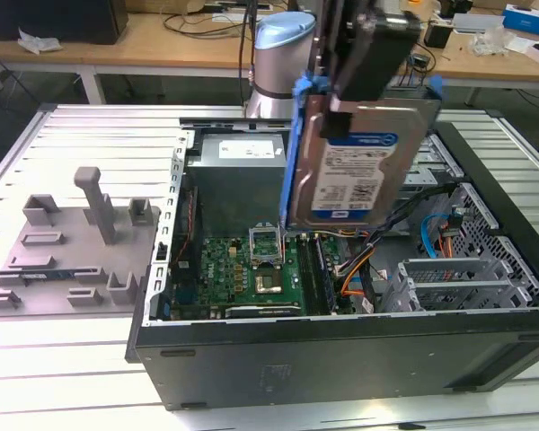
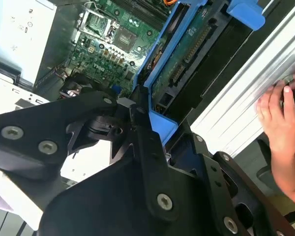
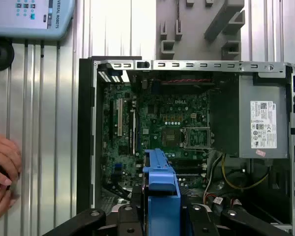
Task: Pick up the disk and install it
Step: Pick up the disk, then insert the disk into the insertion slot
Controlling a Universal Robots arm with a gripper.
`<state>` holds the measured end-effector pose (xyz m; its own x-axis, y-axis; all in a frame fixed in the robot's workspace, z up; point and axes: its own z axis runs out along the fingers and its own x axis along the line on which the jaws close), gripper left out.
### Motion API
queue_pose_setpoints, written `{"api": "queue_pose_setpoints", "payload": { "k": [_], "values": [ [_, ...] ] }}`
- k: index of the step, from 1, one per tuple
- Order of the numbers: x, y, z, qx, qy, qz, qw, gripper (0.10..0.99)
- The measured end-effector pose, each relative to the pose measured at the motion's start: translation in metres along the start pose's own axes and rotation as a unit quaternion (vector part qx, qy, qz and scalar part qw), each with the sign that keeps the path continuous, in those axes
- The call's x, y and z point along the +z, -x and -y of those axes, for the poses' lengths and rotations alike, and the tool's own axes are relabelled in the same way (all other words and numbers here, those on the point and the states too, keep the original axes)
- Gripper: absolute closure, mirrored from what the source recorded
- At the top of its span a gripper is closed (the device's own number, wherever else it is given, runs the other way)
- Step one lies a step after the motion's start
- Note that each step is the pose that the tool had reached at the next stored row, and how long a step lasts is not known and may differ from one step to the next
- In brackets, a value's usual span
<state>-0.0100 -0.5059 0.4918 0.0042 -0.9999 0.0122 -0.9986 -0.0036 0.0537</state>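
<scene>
Fig. The hand [image 1: 355,99] clamps the disk [image 1: 355,171] by its upper edge, holding it near upright above the open computer case [image 1: 341,364], apparently to keep it clear of the motherboard [image 1: 251,269].

The table [image 1: 99,135] is a bed of ribbed silver aluminium slats, evenly and brightly lit, with a pale glare patch [image 1: 359,420] near its front edge in the exterior view. Behind it runs a long wooden workbench [image 1: 162,45] on white legs [image 1: 92,85]. The workbench is strewn with cables [image 1: 216,22], a dark box [image 1: 54,18] and a blue-and-white carton [image 1: 528,18]. The dark space [image 1: 9,108] beneath that bench lies in deep shadow.
</scene>
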Motion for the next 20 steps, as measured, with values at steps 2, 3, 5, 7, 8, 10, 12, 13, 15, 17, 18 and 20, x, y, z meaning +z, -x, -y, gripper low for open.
{"api": "queue_pose_setpoints", "payload": {
  "k": [2, 3, 5, 7, 8, 10, 12, 13, 15, 17, 18, 20],
  "values": [
    [-0.0001, 0.0000, 0.0003, 0.000, 0.0000, 0.0000, 1.0000, 0.722],
    [-0.0001, 0.0000, 0.0007, 0.000, 0.0000, -0.0001, 1.0000, 0.722],
    [-0.0001, -0.0001, 0.0015, 0.000, 0.0000, 0.0000, 1.0000, 0.722],
    [-0.0001, -0.0001, 0.0017, 0.000, 0.0000, 0.0000, 1.0000, 0.722],
    [-0.0001, 0.0000, 0.0017, 0.000, 0.0000, 0.0000, 1.0000, 0.722],
    [-0.0001, -0.0001, 0.0018, 0.000, 0.0000, 0.0000, 1.0000, 0.722],
    [-0.0001, 0.0000, 0.0022, 0.000, 0.0000, -0.0001, 1.0000, 0.722],
    [-0.0001, -0.0001, 0.0022, 0.000, 0.0000, 0.0000, 1.0000, 0.722],
    [0.0003, -0.0004, 0.0022, 0.000, -0.0005, 0.0015, 1.0000, 0.722],
    [0.0004, -0.0011, 0.0022, 0.000, -0.0015, 0.0052, 1.0000, 0.722],
    [0.0006, -0.0018, 0.0023, -0.001, -0.0023, 0.0092, 1.0000, 0.722],
    [0.0010, -0.0027, 0.0022, -0.001, -0.0026, 0.0118, 0.9999, 0.722]
  ]
}}
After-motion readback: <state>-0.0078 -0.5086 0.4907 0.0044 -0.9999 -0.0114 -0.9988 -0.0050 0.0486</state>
